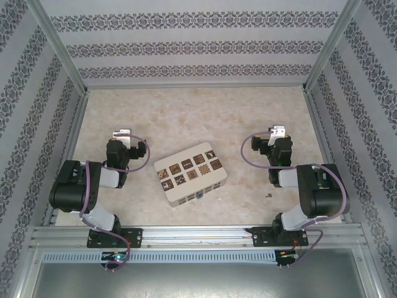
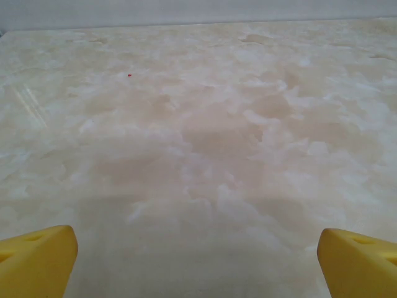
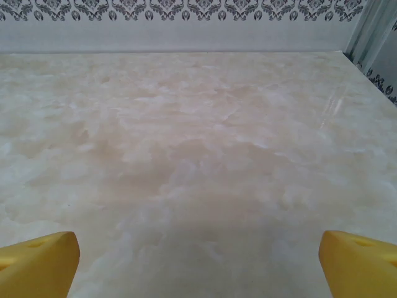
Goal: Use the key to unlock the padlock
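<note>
Lying flat, the key (image 1: pixel 268 196) runs roughly left-right, its tip unreadable.

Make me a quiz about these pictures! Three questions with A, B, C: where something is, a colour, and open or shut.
1. Where is the key? A in a cup; B on the table by the right arm; C in a pincer.
2. What colour are the fingertips? A yellow; B red; C green.
3. How are the left pincer and right pincer? A shut; B holding something; C open.
B, a dark speck lies beside that arm; A, both wrist views show yellow; C, tips stand wide apart, nothing between.
</note>
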`<action>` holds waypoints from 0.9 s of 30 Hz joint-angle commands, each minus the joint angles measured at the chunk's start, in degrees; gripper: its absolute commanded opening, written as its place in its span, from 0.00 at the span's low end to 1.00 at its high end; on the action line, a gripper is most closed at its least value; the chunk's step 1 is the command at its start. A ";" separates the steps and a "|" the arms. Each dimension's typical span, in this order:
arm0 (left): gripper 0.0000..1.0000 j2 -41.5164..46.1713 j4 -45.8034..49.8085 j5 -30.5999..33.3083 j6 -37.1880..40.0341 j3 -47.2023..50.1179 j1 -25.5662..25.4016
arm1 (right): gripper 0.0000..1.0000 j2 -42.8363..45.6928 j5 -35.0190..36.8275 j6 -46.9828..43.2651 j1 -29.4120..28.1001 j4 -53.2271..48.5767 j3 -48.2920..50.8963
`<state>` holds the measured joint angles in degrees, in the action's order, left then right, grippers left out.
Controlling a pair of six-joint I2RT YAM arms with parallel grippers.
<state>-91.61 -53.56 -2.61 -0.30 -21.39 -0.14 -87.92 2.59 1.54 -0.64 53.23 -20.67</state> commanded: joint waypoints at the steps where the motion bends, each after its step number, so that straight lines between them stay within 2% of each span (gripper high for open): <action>1: 0.99 0.29 -1.36 -0.97 0.73 -0.52 0.67 | 0.98 0.12 0.93 0.61 -0.37 1.44 -0.69; 27: 0.99 0.16 -0.67 0.41 0.30 -0.98 0.67 | 0.98 0.09 0.85 0.57 -0.33 1.44 -0.74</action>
<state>-91.61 -53.56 -2.79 -0.27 -21.39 -0.14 -87.92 2.61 1.54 -0.64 53.23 -20.67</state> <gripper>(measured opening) 0.993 0.984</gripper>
